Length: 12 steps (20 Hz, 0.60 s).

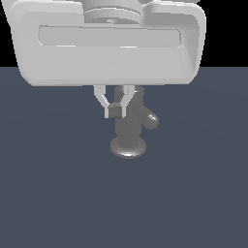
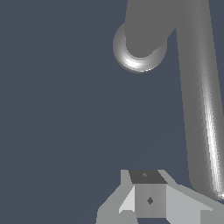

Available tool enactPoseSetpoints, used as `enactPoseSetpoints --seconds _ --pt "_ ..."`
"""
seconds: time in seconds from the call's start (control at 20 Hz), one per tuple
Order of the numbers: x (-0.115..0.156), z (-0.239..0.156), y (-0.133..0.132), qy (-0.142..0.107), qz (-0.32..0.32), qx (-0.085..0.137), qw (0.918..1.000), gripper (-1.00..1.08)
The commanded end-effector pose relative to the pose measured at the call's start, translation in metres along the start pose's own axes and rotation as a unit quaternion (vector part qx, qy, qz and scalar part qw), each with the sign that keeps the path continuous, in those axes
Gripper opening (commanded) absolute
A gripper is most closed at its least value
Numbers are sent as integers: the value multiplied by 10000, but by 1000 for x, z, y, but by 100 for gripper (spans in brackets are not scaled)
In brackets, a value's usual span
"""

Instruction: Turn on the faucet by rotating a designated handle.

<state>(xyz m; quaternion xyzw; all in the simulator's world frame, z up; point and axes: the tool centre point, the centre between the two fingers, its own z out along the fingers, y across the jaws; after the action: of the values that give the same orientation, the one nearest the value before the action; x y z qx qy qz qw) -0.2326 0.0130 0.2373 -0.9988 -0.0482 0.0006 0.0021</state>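
The gripper [image 1: 115,110] is hanging in front of the faucet [image 1: 129,127], and its jaws are closed with nothing between them; in the wrist view the two fingertips are meeting as one block [image 2: 148,199]. The faucet is standing upright on the dark table [image 1: 53,193], near the middle of the exterior view, with its flared disc base [image 1: 128,147] resting on the surface.

The handle [image 1: 149,119] is sticking out from the upper part of the cylinder. Its long axis is running sideways and a little downward, toward the exterior view's right, and it is ending in a rounded tip. In the wrist view the same rod [image 2: 199,96] is showing as a long bar, with its end just beside the fingertips but not touching them, as far as I can judge.

The risk, in my judgement, is that the closed jaws are pushing at the wrong place. If they are pressing on the thick cylinder body instead of the rod, nothing will be turning. If they are meeting the rod near its rounded tip, they may slip off it. The large white hand is also hiding the faucet's top in the exterior view, so the exact height of contact is hard to tell.
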Motion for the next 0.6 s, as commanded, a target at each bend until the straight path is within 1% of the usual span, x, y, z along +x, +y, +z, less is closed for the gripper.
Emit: enactPoseSetpoints --seconds 0.0,0.25,0.55 --pt "1 9 1 5 -15 -9 10000 -100" --pt "3 17 1 5 -29 -19 10000 -100" --pt "4 19 1 5 -31 -21 10000 -100"
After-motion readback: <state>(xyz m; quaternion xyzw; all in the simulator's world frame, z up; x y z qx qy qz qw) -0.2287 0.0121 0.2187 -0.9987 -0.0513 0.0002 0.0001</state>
